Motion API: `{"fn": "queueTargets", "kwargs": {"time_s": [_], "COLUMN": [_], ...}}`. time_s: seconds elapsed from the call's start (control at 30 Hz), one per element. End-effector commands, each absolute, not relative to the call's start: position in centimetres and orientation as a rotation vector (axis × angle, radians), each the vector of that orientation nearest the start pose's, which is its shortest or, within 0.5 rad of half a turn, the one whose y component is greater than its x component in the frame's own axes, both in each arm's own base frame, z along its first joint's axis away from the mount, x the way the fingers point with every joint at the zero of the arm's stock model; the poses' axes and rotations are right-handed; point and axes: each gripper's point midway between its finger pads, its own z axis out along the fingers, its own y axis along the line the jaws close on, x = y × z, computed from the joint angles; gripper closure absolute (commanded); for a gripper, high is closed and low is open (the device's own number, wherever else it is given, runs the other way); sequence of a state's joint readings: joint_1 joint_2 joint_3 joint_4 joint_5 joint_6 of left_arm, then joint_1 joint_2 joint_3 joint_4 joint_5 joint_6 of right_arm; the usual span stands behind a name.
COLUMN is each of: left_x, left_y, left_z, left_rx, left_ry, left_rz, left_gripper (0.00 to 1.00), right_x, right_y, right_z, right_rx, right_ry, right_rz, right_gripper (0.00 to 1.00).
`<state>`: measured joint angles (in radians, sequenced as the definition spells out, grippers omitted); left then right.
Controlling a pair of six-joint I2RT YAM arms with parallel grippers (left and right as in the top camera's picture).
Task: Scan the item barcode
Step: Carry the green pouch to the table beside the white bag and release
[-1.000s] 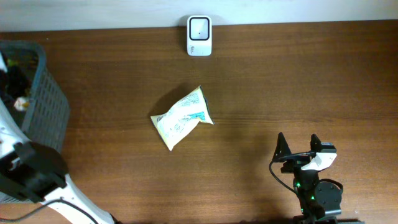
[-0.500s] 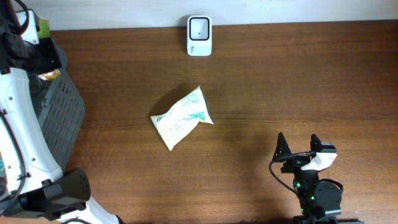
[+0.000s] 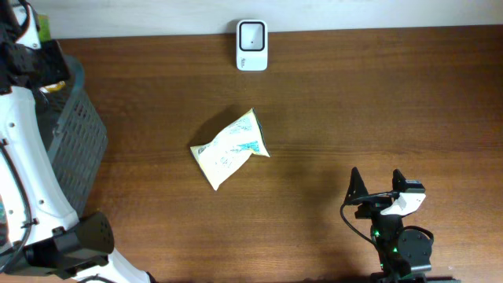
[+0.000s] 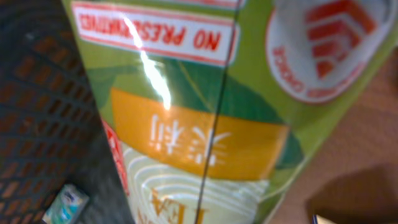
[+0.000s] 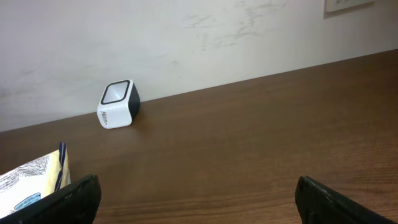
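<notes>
Grip check: your left pincer (image 3: 35,55) sits at the far left edge of the surface (image 3: 377,102), over the top corner of the dark mesh basket (image 3: 78,149). It is clamped on a green packet (image 4: 205,106). The fingers themselves do not show in the left wrist view, because the packet fills nearly all of it. You can read "NO PRESERVATIVES" in red on a white strip, upside down to the camera, with an orange band of white characters below it. A round white and red emblem sits at the upper right. No barcode shows on the face you can see. Behind the packet on the left is the basket's mesh, with a small pale item (image 4: 64,205) lying low inside it, too blurred to name.

Your right pincer (image 3: 377,191) is low at the near right of the surface, its jaws wide apart with nothing between them. Both dark fingers (image 5: 71,198) frame the bottom of the right wrist view.

The white scanner (image 3: 251,45) stands at the far edge of the surface, against the wall and well apart from both arms. A pale, crumpled packet (image 3: 229,148) lies flat near the middle, between the scanner and you.
</notes>
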<state>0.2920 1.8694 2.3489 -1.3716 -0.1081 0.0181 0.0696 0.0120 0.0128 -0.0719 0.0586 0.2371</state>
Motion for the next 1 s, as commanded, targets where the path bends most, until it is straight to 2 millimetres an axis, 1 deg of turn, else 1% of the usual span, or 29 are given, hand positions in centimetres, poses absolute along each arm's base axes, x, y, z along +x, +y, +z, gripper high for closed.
{"fn": "queueTargets", "kwargs": {"time_s": [0.0,0.03,0.1,0.17,0.2,0.27,0.3,0.37,0.4,0.43,0.47,0.5,0.53,0.57,0.6,0.63,0.67,0.73,0.77,0.87,0.9,0.97], "left_x": [40.5,40.2,40.1,40.3,40.6,41.4,42.0,43.1,43.4,43.5,43.6,43.7,43.7,43.6,43.4,43.0,42.4,41.8,41.4,40.1,39.5,38.7], "left_y": [17.2,18.0,18.0,17.2,16.5,14.4,12.6,7.7,5.8,4.1,1.9,0.1,-1.4,-3.7,-5.1,-7.4,-9.3,-11.5,-12.8,-15.4,-16.1,-16.9], "left_z": [37.2,37.2,37.0,36.9,36.8,36.8,36.9,36.7,36.6,36.3,35.8,35.0,34.1,32.1,30.5,27.7,25.4,22.4,20.4,16.2,14.9,13.6], "left_rx": [-0.466,-0.489,-0.491,-0.466,-0.43,-0.337,-0.265,-0.075,-0.002,0.056,0.127,0.18,0.223,0.289,0.332,0.403,0.46,0.529,0.573,0.656,0.687,0.721], "left_ry": [2.332,2.327,2.333,2.342,2.348,2.359,2.364,2.378,2.383,2.391,2.404,2.422,2.444,2.491,2.529,2.586,2.627,2.664,2.683,2.715,2.725,2.738], "left_rz": [0.355,0.359,0.296,0.237,0.21,0.163,0.132,0.05,0.03,0.015,-0.006,-0.027,-0.047,-0.075,-0.094,-0.144,-0.19,-0.231,-0.246,-0.265,-0.269,-0.277], "left_gripper": [1.0,1.0,1.0,1.0,1.0,1.0,1.0,1.0,1.0,1.0,1.0,1.0,1.0,1.0,1.0,1.0,1.0,1.0,1.0,1.0,1.0,1.0], "right_x": [24.6,24.6,24.6,24.6,24.6,24.6,24.6,24.6,24.6,24.6,24.6,24.6,24.6,24.6,24.6,24.6,24.6,24.6,24.6,24.6,24.6,24.6], "right_y": [0.6,0.6,0.6,0.6,0.6,0.6,0.6,0.6,0.6,0.6,0.6,0.6,0.6,0.6,0.6,0.6,0.6,0.6,0.6,0.6,0.6,0.6], "right_z": [15.6,15.6,15.6,15.6,15.6,15.6,15.6,15.6,15.6,15.6,15.6,15.6,15.6,15.6,15.6,15.6,15.6,15.6,15.6,15.6,15.6,15.6], "right_rx": [0.191,0.191,0.191,0.191,0.191,0.191,0.191,0.191,0.191,0.191,0.191,0.191,0.191,0.191,0.191,0.191,0.191,0.191,0.191,0.191,0.191,0.191], "right_ry": [1.639,1.639,1.639,1.639,1.639,1.639,1.639,1.639,1.639,1.639,1.639,1.639,1.639,1.639,1.639,1.639,1.639,1.639,1.639,1.639,1.639,1.639], "right_rz": [0.189,0.189,0.189,0.189,0.189,0.189,0.189,0.189,0.189,0.189,0.189,0.189,0.189,0.189,0.189,0.189,0.189,0.189,0.189,0.189,0.189,0.189], "right_gripper": [0.01,0.01,0.01,0.01,0.01,0.01,0.01,0.01,0.01,0.01,0.01,0.01,0.01,0.01,0.01,0.01,0.01,0.01,0.01,0.01,0.01,0.01]}}
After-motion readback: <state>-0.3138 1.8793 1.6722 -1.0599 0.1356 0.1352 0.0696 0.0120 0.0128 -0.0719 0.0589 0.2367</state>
